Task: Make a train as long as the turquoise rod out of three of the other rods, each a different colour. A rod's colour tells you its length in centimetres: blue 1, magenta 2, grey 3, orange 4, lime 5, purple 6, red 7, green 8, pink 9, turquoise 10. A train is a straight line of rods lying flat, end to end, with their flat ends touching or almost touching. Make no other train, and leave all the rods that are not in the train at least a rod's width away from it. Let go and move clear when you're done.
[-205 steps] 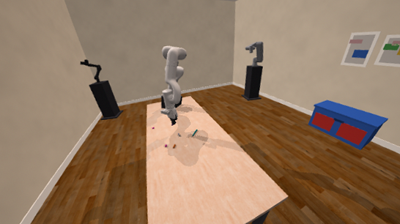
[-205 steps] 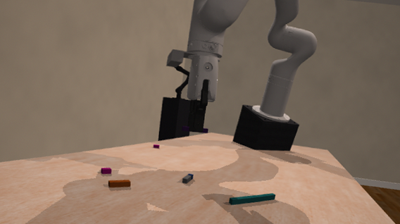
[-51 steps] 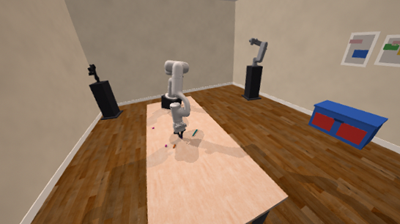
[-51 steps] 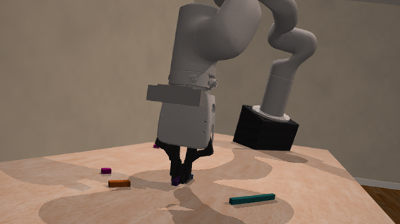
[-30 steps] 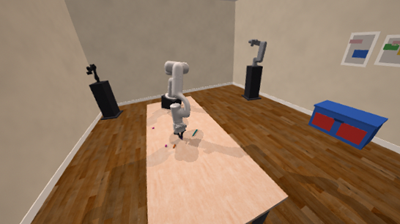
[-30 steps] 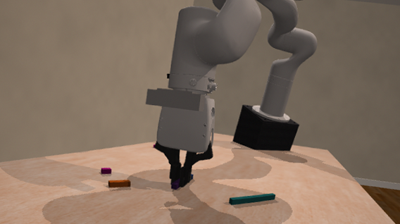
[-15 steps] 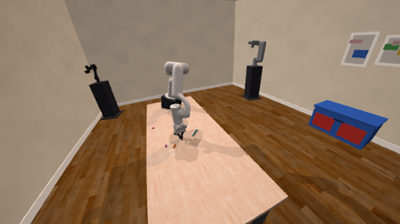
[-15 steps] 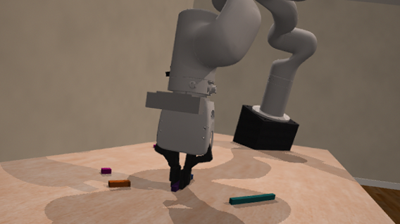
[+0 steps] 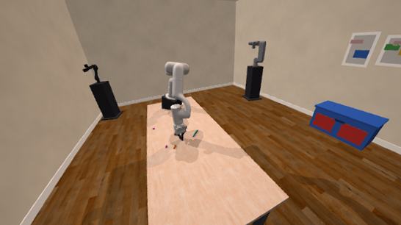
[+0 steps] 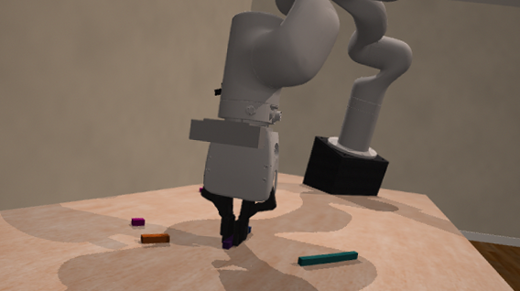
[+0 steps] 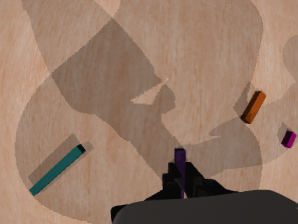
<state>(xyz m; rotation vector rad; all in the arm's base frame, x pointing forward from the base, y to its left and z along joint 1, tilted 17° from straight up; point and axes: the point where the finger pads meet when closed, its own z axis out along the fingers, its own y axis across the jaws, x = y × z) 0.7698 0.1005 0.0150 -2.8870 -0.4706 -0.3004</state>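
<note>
My gripper [image 10: 233, 240] is shut on a purple rod [image 10: 227, 242], held low at the table top; the rod's end sticks out ahead of the fingers in the wrist view [image 11: 180, 159]. The turquoise rod [image 10: 327, 258] lies flat to the left of the gripper, and it also shows in the wrist view [image 11: 57, 169]. An orange rod [image 10: 154, 238] lies to the right, and it also shows in the wrist view [image 11: 253, 107]. A magenta rod [image 10: 137, 221] lies beyond it, at the wrist view's right edge [image 11: 288, 139]. A bit of blue [image 10: 249, 229] shows behind the fingers.
Another magenta rod [image 9: 153, 128] lies farther back on the right of the table. The arm's black base [image 10: 345, 172] stands at the table's far end. The table's edges run left and right of the rods.
</note>
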